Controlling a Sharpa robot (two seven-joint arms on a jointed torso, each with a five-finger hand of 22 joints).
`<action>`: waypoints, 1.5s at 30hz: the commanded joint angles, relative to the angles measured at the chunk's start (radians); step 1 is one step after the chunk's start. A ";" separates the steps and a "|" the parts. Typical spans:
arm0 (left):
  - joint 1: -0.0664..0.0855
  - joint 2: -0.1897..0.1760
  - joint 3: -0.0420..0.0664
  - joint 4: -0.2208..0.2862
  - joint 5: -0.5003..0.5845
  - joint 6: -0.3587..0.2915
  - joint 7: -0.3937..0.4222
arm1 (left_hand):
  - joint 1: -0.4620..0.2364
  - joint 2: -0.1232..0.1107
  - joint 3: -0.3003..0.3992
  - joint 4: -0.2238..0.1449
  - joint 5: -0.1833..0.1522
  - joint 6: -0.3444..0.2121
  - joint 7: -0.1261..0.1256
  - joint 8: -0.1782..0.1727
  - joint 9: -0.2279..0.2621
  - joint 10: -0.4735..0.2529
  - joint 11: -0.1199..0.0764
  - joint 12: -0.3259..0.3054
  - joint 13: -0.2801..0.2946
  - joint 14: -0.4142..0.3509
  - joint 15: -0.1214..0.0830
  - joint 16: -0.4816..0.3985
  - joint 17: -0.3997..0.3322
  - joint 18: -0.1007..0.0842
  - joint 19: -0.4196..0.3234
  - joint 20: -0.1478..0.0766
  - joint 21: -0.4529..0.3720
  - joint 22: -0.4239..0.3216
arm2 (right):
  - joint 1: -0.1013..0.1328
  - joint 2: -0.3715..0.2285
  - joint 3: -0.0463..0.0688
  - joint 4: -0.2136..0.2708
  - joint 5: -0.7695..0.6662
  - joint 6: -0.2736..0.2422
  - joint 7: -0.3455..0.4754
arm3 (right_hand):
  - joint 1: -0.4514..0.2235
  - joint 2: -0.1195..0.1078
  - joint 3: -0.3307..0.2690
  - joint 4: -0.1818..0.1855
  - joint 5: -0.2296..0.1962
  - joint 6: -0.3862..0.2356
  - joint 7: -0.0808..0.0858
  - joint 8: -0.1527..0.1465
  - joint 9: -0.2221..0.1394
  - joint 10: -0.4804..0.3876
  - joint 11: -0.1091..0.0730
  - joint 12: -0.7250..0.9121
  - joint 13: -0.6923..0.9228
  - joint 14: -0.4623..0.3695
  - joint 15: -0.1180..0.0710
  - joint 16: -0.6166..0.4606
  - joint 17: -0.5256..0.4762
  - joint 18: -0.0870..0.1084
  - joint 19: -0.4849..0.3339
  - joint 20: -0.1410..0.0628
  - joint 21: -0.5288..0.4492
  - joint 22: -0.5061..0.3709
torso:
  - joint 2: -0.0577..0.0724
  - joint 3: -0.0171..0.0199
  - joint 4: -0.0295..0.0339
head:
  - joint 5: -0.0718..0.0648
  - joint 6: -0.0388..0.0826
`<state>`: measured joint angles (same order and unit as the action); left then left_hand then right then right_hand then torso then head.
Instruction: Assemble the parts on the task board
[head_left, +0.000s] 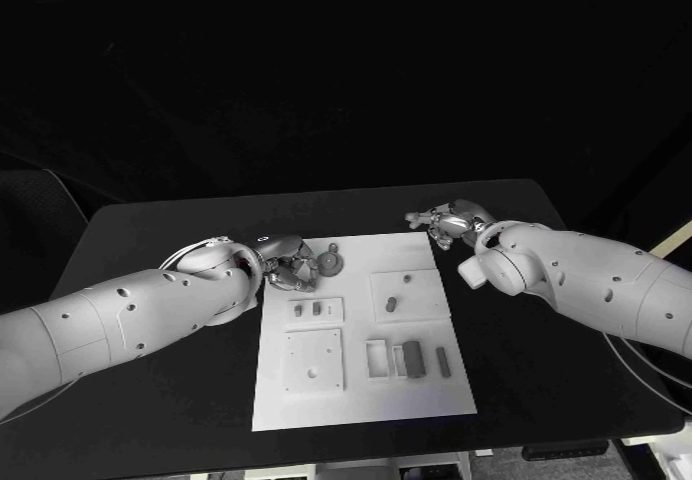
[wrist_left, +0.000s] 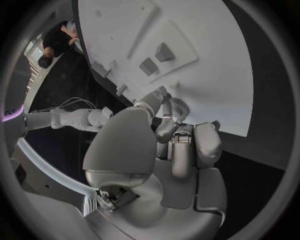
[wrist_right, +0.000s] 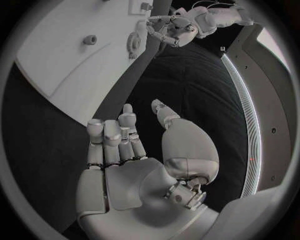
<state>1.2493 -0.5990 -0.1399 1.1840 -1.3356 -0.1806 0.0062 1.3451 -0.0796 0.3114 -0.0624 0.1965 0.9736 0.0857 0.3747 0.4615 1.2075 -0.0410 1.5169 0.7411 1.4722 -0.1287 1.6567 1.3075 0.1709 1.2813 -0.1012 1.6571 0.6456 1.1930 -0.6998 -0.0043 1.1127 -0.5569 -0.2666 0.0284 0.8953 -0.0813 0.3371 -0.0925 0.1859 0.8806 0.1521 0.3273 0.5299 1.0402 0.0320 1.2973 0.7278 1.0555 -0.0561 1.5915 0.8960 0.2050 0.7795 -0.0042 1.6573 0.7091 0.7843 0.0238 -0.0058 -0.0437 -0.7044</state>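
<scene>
Two white robot arms flank a flat white rectangular task board (head_left: 361, 400) on a black table (head_left: 159, 400). The left silver hand (head_left: 289, 262) is beside a round grey toothed part (head_left: 330, 262) at the board's far left corner; the right silver hand (head_left: 444, 224) hovers with fingers apart beyond its far right corner.

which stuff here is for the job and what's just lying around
For the job:
- white task board
- small grey parts on it
- round gear-like part at the board's far edge, by the left hand

Just there:
- black table
</scene>
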 joint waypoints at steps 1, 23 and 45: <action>0.001 -0.001 0.000 0.002 -0.016 0.029 -0.013 | -0.001 0.006 0.006 0.000 0.003 0.062 0.058 0.002 0.001 0.001 -0.008 -0.005 0.002 0.279 0.000 0.177 0.374 0.091 0.004 -0.001 0.149 0.001 | 0.000 0.000 0.000 0.001 -0.004 0.006 0.009 | 0.002 0.003 0.003 -0.002 0.001 0.003 0.008 0.006 0.001 0.005 0.001 0.000 -0.002 0.006 -0.002 -0.005 -0.001 0.037 0.010 -0.001 0.143 0.001 | 0.000 0.0006 -0.0005 | 0.002 0.000; 0.001 0.002 0.000 -0.002 -0.024 0.040 -0.014 | -0.001 0.002 0.006 0.000 0.003 0.062 0.058 0.001 0.001 0.000 -0.008 -0.006 0.001 0.280 0.001 0.178 0.375 0.091 0.004 -0.001 0.148 0.002 | 0.000 0.002 0.000 0.002 -0.004 0.007 0.009 | 0.002 0.003 0.003 -0.002 0.001 0.003 0.008 0.006 0.002 0.006 0.000 0.000 -0.002 0.008 -0.002 -0.005 -0.002 0.037 0.011 -0.001 0.143 0.002 | 0.000 0.0005 -0.0007 | 0.003 -0.002; 0.001 0.005 0.000 -0.002 -0.048 0.050 -0.020 | -0.002 0.001 0.007 0.000 0.002 0.062 0.058 0.000 0.000 -0.001 -0.008 -0.007 0.001 0.281 0.001 0.178 0.377 0.091 0.003 -0.001 0.148 0.003 | 0.000 0.001 0.000 0.003 -0.004 0.007 0.009 | 0.002 0.003 0.003 -0.002 0.001 0.003 0.007 0.006 0.002 0.008 0.000 -0.001 -0.003 0.010 -0.003 -0.006 -0.002 0.037 0.013 -0.001 0.144 0.002 | 0.000 0.0004 -0.0003 | 0.004 -0.005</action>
<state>1.2493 -0.5949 -0.1406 1.1806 -1.3777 -0.1434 -0.0124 1.3459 -0.0804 0.3113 -0.0625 0.1964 0.9737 0.0858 0.3719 0.4606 1.2075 -0.0410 1.5169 0.7416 1.4741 -0.1268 1.6567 1.3073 0.1709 1.2795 -0.0994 1.6571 0.6470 1.1929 -0.6990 -0.0043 1.1133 -0.5567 -0.2665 0.0281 0.8954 -0.0814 0.3371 -0.0925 0.1859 0.8844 0.1537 0.3273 0.5299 1.0401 0.0321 1.2973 0.7262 1.0606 -0.0548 1.5915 0.8949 0.2051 0.7878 -0.0032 1.6573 0.7097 0.7844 0.0244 -0.0066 -0.0394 -0.7093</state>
